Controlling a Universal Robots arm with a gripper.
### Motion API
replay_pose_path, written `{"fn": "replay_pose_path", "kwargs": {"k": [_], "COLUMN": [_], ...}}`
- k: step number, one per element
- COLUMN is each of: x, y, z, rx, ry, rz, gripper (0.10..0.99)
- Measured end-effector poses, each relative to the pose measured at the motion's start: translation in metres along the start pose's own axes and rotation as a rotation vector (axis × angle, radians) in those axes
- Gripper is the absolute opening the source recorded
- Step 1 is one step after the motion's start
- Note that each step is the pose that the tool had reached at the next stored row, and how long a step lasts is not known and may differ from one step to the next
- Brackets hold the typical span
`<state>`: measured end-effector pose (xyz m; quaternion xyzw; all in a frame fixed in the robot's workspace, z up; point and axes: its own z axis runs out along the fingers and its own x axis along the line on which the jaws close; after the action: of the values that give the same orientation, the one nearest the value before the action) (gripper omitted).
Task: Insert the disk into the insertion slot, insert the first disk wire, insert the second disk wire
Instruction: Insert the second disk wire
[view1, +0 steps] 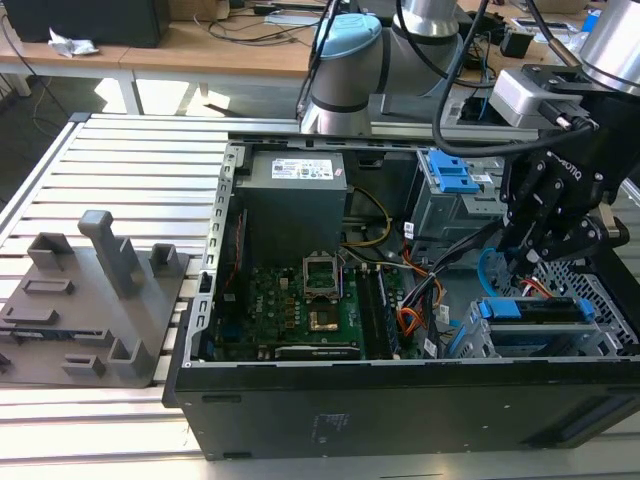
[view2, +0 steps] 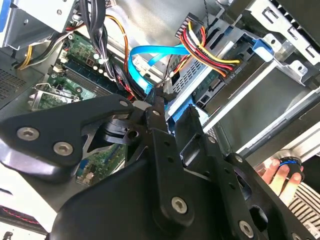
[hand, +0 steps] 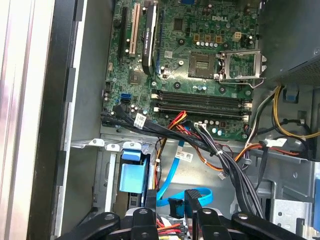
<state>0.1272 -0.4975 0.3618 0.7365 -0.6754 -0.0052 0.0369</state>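
Note:
The disk (view1: 530, 310) sits in its blue carrier inside the insertion slot (view1: 592, 345), a grey perforated cage at the exterior view's right. The first disk wire (view2: 210, 50), red, yellow and orange strands, ends in a dark plug (view2: 231, 70) lying loose, away from the disk. The second disk wire (view2: 150, 55) (hand: 167, 175) is a light-blue flat cable looping down to a small dark plug (hand: 175, 206). My gripper (view1: 530, 262) (view2: 172, 107) (hand: 172, 202) hangs just above the disk, part open around that plug.
The open case holds a green motherboard (view1: 300, 300), a grey power supply (view1: 295, 200) and a taller cage with a blue latch (view1: 450, 175). Black cable bundles (hand: 220, 155) cross beside the gripper. A grey fixture (view1: 100, 300) stands on the slatted table. A hand (view2: 277, 170) rests nearby.

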Motion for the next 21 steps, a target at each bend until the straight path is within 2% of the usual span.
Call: {"fn": "replay_pose_path", "kwargs": {"k": [2, 3, 4, 6, 14, 18, 21], "x": [0.0, 0.0, 0.0, 0.0, 0.0008, 0.0095, 0.0239], "y": [0.0, 0.0, 0.0, 0.0, 0.0001, 0.0008, 0.002], "z": [0.0, 0.0, 0.0, 0.0, 0.0, 0.0005, 0.0011], "rx": [0.0, 0.0, 0.0, 0.0, 0.0, 0.0, 0.0], "ry": [0.0001, 0.0001, 0.0001, 0.0002, 0.0005, 0.0004, 0.0004], "rz": [0.0, 0.0, 0.0, 0.0, 0.0, 0.0, 0.0], "gripper": [0.345, 0.278, 0.278, 0.165, 0.165, 0.165, 0.165]}}
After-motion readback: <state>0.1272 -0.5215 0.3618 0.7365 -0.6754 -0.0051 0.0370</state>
